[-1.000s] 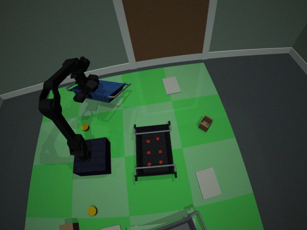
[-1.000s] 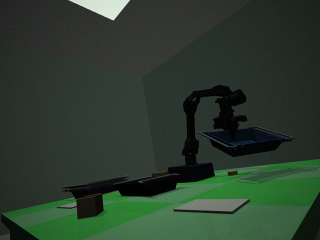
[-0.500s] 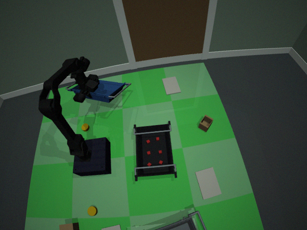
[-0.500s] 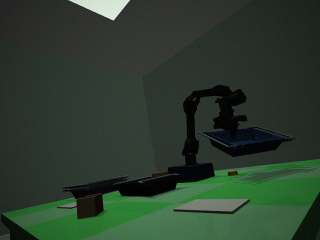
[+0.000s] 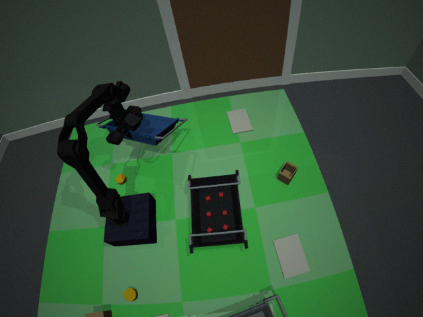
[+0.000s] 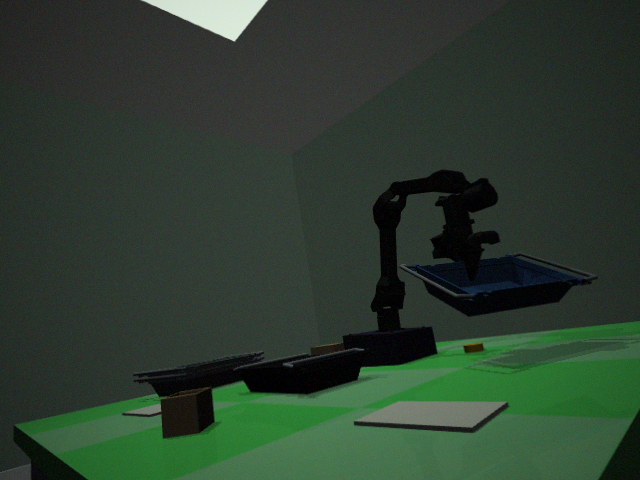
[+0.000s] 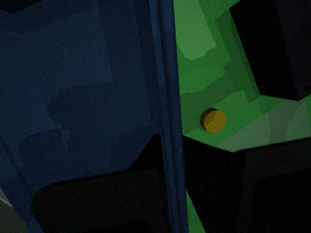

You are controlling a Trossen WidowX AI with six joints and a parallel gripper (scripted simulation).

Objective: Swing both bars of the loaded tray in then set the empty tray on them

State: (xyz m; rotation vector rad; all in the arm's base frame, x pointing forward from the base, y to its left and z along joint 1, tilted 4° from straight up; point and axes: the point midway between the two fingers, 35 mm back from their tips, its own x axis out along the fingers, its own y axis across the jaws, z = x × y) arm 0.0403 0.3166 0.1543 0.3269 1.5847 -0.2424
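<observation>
The loaded black tray (image 5: 193,211) (image 6: 302,379) stands on the table with several red blocks (image 5: 224,212) inside. Its far bar (image 5: 213,185) and near bar (image 5: 218,234) both lie in across its top. My gripper (image 5: 123,129) (image 6: 471,274) (image 7: 163,138) is shut on the long side rim of the empty blue tray (image 5: 155,125) (image 6: 506,299) (image 7: 73,73). The blue tray hangs in the air, somewhat tilted, beyond the robot's base, its wire bars out over its ends. The fingertips are hidden in the top view.
A grey tray (image 5: 246,311) (image 6: 175,384) stands at the near edge. A small brown box (image 5: 287,173) (image 6: 187,413) and flat white plates (image 5: 239,121) (image 5: 291,255) lie to the right. Yellow discs (image 5: 119,178) (image 5: 130,294) lie near the dark base (image 5: 131,218).
</observation>
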